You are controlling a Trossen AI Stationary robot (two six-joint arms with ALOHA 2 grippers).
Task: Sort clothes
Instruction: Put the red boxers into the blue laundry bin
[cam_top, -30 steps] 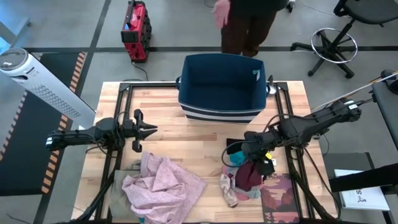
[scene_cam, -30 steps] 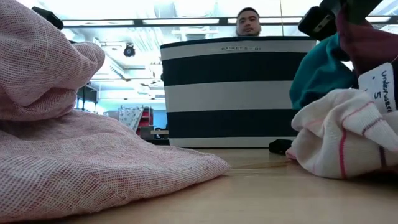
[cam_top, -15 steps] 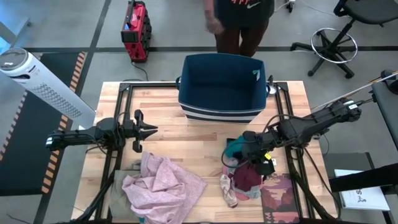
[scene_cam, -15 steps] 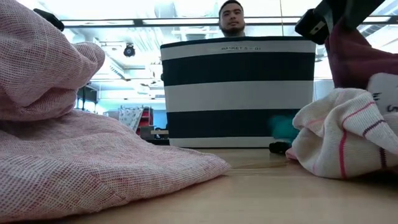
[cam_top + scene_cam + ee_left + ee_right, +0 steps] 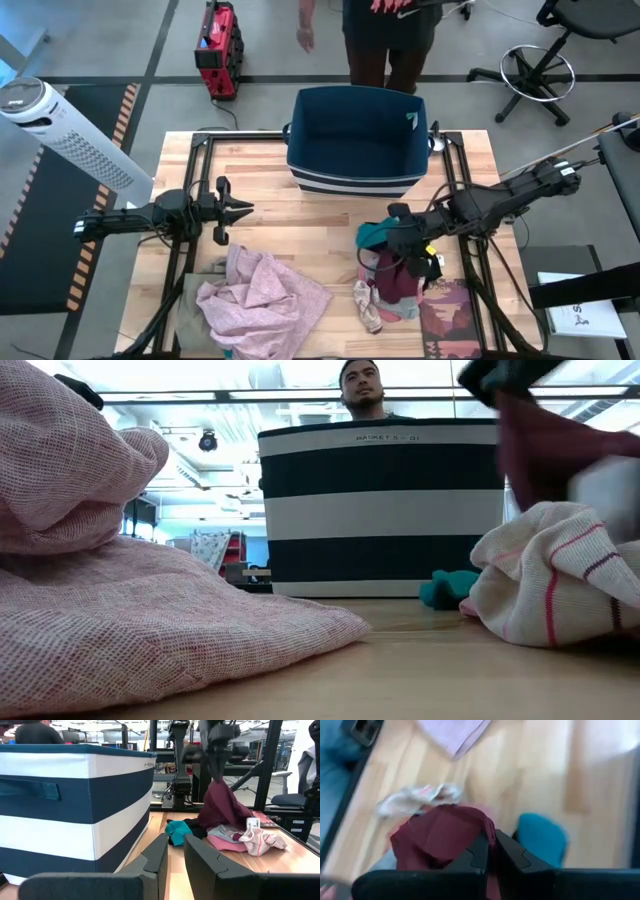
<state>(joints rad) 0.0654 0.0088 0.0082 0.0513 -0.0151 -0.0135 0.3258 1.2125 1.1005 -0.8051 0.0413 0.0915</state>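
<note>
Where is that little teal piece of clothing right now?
Seen from above, the teal piece lies on the table's right half, in front of the striped bin and right beside the maroon garment pinched in the right gripper.

Bin (image 5: 355, 180): navy blue with white stripes. Large garment (image 5: 262, 295): pale pink. Small piece (image 5: 372, 236): teal. Hanging piece (image 5: 220, 805): maroon. Sock (image 5: 545, 585): off-white with pink lines. Booklet (image 5: 452, 312): dark red, patterned. Counter (image 5: 300, 220): light wood.
</note>
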